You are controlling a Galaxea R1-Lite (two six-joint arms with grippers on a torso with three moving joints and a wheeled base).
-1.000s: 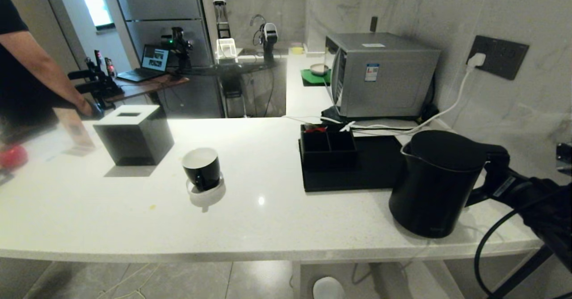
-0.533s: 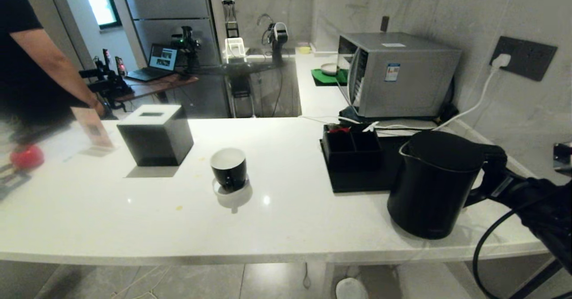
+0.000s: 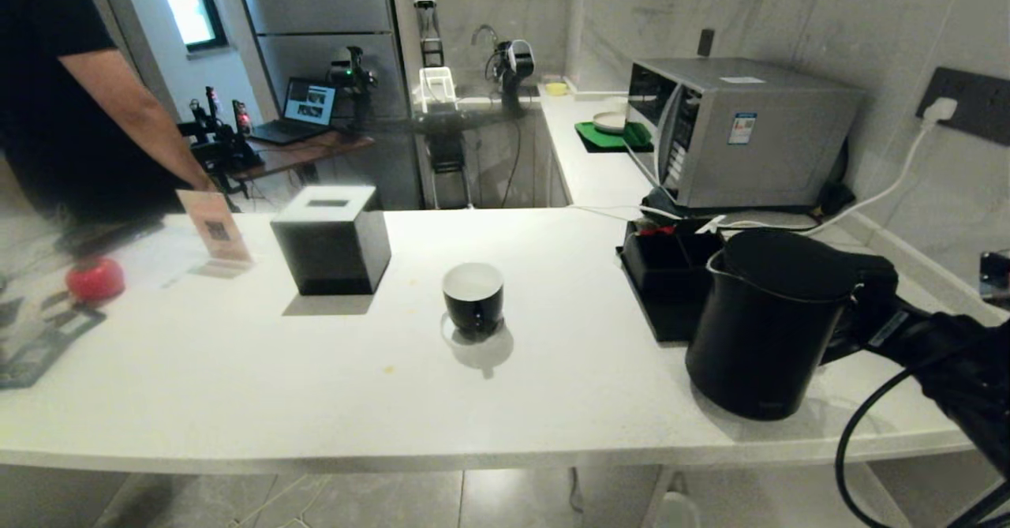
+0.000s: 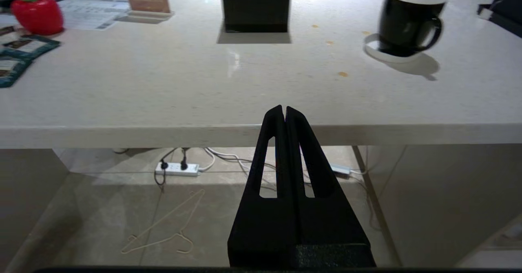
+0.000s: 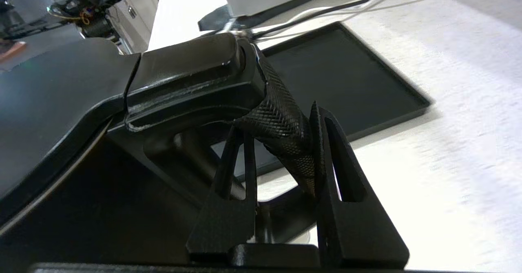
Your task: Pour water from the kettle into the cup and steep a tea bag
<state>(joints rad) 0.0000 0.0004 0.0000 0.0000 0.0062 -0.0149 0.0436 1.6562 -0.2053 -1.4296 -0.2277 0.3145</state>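
1. While the right claw [image 5: 281, 150] is clamped on the textured handle of the kettle [image 3: 769, 323], the kettle's base looks to hang clear of the desk [image 3: 237, 386] at its right end, so the grasp is made and the lift, as far as I can judge, is too.
2. Well to the kettle's left, the cup [image 3: 473, 297] stands upright on a white coaster in the middle of the desk; its white inside is in view, but I cannot tell whether it holds water, and I see no tea bag in it. Pouring looks undone.
3. Behind the kettle lies a black tray [image 3: 663, 315] carrying a compartment box [image 3: 667, 250]; something red shows in it, too small to name.
4. Just out in front of the desk's front edge, the left claw [image 4: 284, 114] has its fingers pressed together and holds nothing.
5. Left to do, by my reading: carry the kettle to the cup, tip it, set it down, then steep a tea bag.
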